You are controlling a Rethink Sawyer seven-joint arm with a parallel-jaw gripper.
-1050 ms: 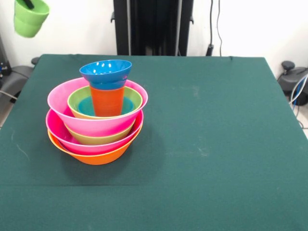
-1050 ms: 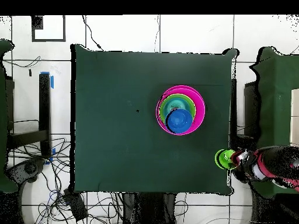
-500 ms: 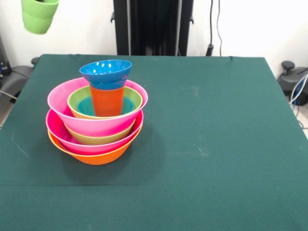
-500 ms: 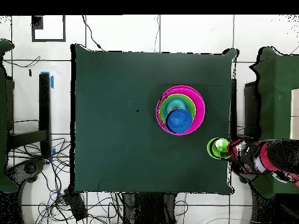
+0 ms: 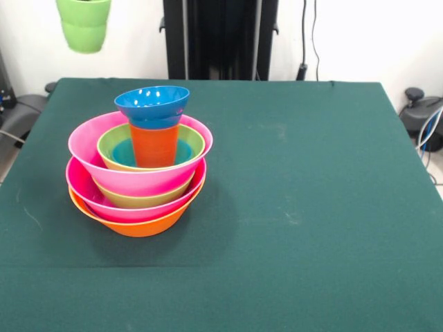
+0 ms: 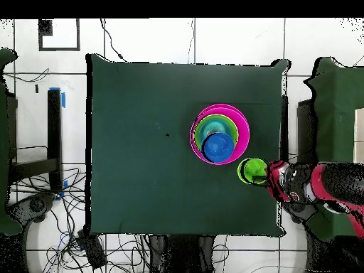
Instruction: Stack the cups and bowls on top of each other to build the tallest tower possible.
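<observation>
The tower [image 5: 140,162] stands on the table's left half in the front view. Its base is a large orange bowl [image 5: 138,225]. Above it nest a pink bowl [image 5: 100,203], a green bowl [image 5: 142,199], a second pink bowl [image 5: 90,149] and a second green bowl [image 5: 111,142]. An orange-red cup [image 5: 154,145] rises from the middle, capped by a small dark blue bowl [image 5: 152,101]. The light green cup [image 5: 84,28] hangs high at the top left, off the tower. From overhead, my gripper [image 6: 264,172] holds this cup [image 6: 252,171] just below and right of the tower [image 6: 220,134].
The dark green table [image 5: 311,180] stretches to the right of the tower. In the overhead view my red and black arm [image 6: 323,186] reaches in from the right, past the table's edge [image 6: 279,142]. Cables and dark furniture lie on the floor around the table.
The green cup and my gripper have moved toward the tower: rightward along the top of the front view, leftward and upward in the overhead view. The tower has not changed.
</observation>
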